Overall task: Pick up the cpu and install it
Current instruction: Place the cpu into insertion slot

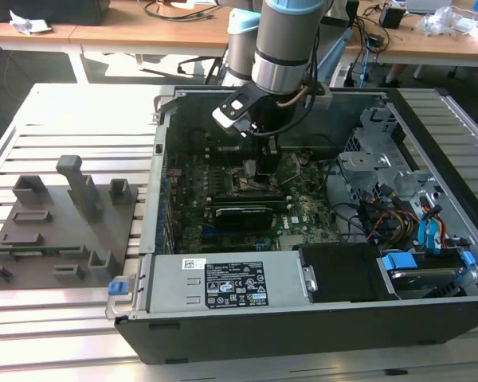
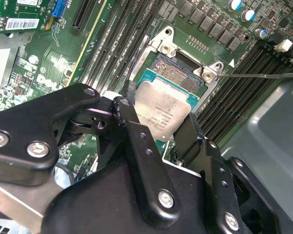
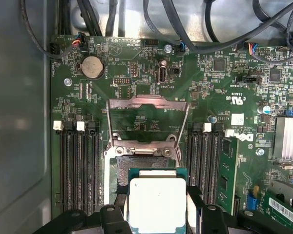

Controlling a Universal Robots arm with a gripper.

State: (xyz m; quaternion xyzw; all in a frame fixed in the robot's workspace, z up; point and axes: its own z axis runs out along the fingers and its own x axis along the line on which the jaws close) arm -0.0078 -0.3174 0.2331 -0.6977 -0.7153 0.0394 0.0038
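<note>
claw (image 3: 157, 217): clenched on the cpu (image 3: 157, 195) | cpu: held partly over the open socket (image 3: 136, 168) | socket frame (image 3: 149, 103): seen raised on the green board (image 3: 224, 80)

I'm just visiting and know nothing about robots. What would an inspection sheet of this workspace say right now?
Surface: slatted metal table carrying an open computer case.
Job's things: cpu held over the open socket; load plate raised.
Clutter: grey fixture with holders, at the exterior view's left.
Grippers: gripper shut on the cpu, inside the case.
Cables: coloured wires bundled in the case at the exterior view's right.
Surroundings: wooden desks behind.
</note>
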